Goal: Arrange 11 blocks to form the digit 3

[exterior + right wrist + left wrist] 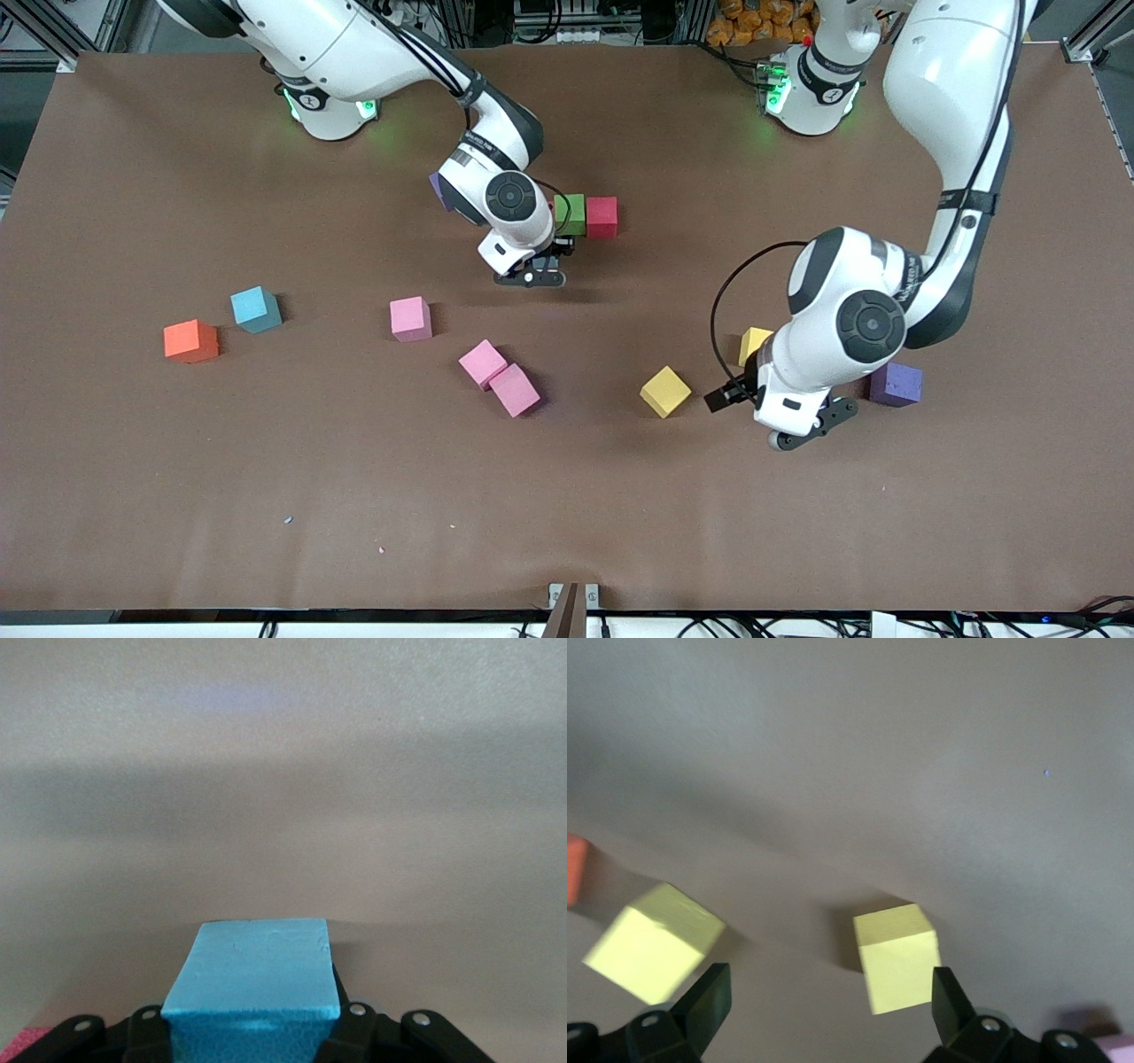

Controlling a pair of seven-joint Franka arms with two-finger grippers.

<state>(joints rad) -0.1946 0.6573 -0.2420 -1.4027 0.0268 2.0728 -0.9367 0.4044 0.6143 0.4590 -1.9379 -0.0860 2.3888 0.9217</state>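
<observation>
The table (133, 496) is a wide brown surface carrying loose blocks. The two arms are the largest items on it.

The left arm reaches in from its base at the far edge. The left gripper (769, 415) hangs high over the table toward the left arm's end, fingers spread as wide as they go and holding nothing. In the left wrist view one yellow block (896, 955) sits between the open fingers (950, 997), closer to one of them, and a second yellow block (653, 942) lies outside the other finger. In the front view these are the yellow block (665, 391) near the middle of the table and the yellow block (754, 344) half hidden by the left wrist. A purple block (895, 384) lies beside the left arm.

The right gripper (534, 276) hangs over the middle of the table, fingers closed on a light blue block (253, 979). The started row, a green block (571, 213) touching a red block (601, 217), lies just beside this gripper toward the far edge; a purple block (438, 189) shows at the wrist's other flank. The placement probably turns on this: the held block must go down square beside that row.

Loose blocks toward the right arm's end: orange (190, 341), teal (256, 308), and three pink (410, 318) (483, 362) (515, 390), the last two touching.
</observation>
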